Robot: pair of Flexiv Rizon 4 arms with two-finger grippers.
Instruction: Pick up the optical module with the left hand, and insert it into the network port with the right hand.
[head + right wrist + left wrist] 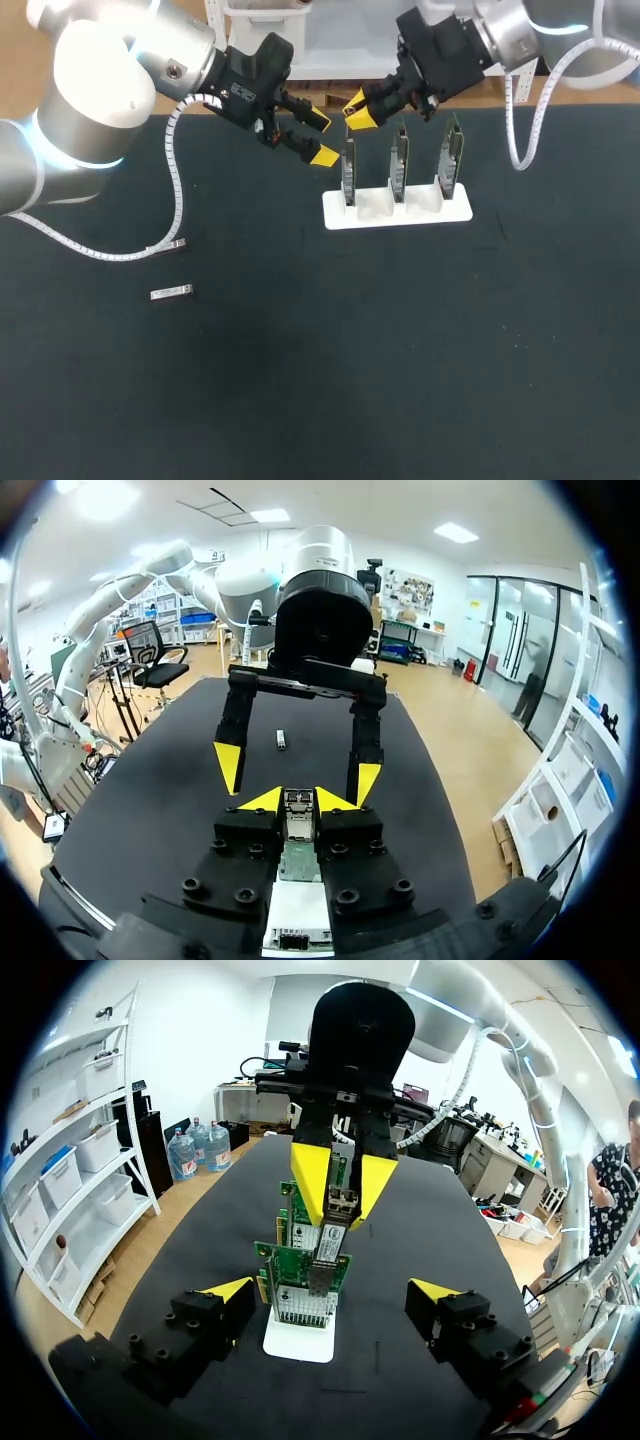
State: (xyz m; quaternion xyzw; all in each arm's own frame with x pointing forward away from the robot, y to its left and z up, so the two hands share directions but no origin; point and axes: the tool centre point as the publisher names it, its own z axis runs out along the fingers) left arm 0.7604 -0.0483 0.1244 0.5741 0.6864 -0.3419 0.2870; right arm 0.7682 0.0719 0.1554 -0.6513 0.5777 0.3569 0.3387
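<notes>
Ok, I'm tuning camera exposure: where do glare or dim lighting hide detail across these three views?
Head view: glare whites out the left arm's shell; the black table shows hardly any shadows. Left wrist view: the optical module in the right gripper is evenly lit. Right wrist view: the module between the jaws is well lit.

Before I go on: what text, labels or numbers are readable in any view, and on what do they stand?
None: no text can be read in any view.
Optical module in the right hand: any label is too blurred to read.
Network cards in the white holder: any chip or board markings are too small to read.
Second module lying on the table: too small to read.
</notes>
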